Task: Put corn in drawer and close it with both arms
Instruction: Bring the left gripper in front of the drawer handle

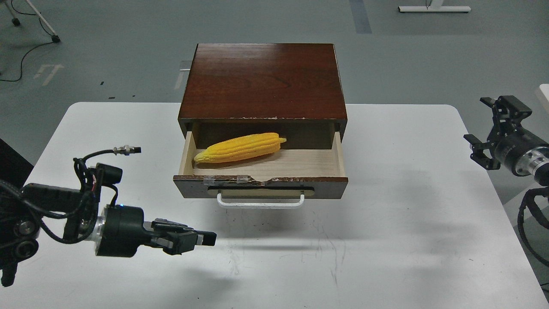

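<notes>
The yellow corn (240,147) lies inside the open drawer (260,180), at its back left, tapered end to the left. The drawer is pulled out of the dark brown cabinet (262,79), and its white bar handle (260,203) faces me. My left gripper (205,238) hangs low over the table, below and left of the drawer front, pointing right. Its fingers look pressed together and hold nothing. My right gripper (482,120) is open and empty, off the table's right edge, well away from the drawer.
The white table (386,240) carries the cabinet at its far middle. A loose cable with a silver plug (126,149) sticks up from my left arm. A white stand base (433,8) is on the grey floor far back.
</notes>
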Controlling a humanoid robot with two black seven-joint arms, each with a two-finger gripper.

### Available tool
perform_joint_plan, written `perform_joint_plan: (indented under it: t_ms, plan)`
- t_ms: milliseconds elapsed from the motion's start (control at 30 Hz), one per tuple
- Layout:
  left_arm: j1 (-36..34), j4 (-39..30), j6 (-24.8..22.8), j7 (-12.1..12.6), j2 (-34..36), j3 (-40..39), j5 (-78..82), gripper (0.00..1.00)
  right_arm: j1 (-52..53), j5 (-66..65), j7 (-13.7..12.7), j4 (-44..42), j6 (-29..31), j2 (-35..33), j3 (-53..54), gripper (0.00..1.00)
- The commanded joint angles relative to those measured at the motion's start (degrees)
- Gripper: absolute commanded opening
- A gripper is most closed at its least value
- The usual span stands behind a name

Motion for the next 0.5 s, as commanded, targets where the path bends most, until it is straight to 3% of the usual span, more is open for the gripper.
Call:
perform_joint_plan:
  t_ms: [0,233,467]
  plan:
    - [0.5,1.0,0.8,0.0,-3.0,-0.4,-0.4,0.00,1.9,-0.2,0.7,-1.1,0.1,2.9,1.9,1.00]
    - [0.6,3.9,1.2,0.0,-6.5,-2.1,-6.1,0.00,2.4,-0.3,5.3,-1.1,0.5,7.0,9.6,1.00]
    - [1.3,5.9,1.2,0.0,-9.2,-2.2,-9.0,0.00,2.2,-4.6,5.3,-3.4,0.3,10.8,9.4,1.00]
